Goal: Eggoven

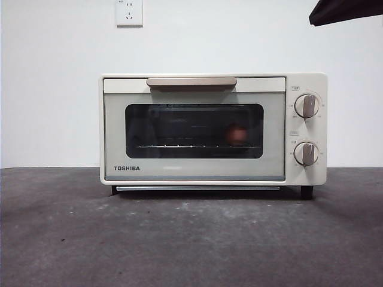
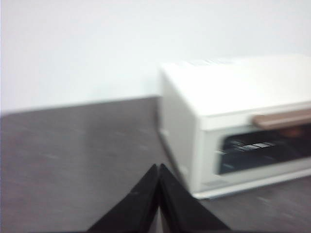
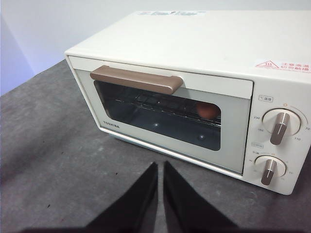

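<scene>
The right gripper is hanging above the table in front of the oven, its jaws pressed together and holding nothing. The left gripper is hovering off the oven's side, jaws likewise pressed together and empty, though that view is blurred. The oven's door is sitting shut, and the egg, small, smooth and reddish-brown, is resting on the wire rack inside, behind the dark glass, toward the end with the two dials.
</scene>
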